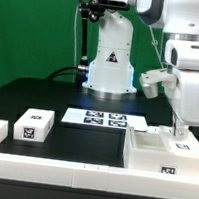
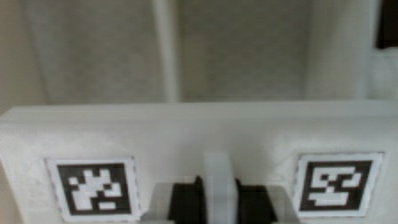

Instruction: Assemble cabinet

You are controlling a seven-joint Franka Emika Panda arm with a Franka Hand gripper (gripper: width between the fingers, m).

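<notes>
The cabinet box [image 1: 153, 153] is a big white plastic box with tags, standing at the exterior view's right near the front. My gripper [image 1: 177, 129] reaches down onto the middle of its top. In the wrist view the box [image 2: 178, 130] fills the frame, with one tag on each side. My gripper [image 2: 217, 205] straddles a thin white upright ridge on top of the box; the dark fingers [image 2: 180, 205] press against it on both sides. A small white drawer block [image 1: 32, 126] with a tag lies at the exterior view's left, apart from the box.
The marker board [image 1: 105, 118] lies flat mid-table in front of the robot base [image 1: 110, 64]. Long white rail pieces [image 1: 59, 169] run along the front edge and the left corner. A green backdrop stands behind the table.
</notes>
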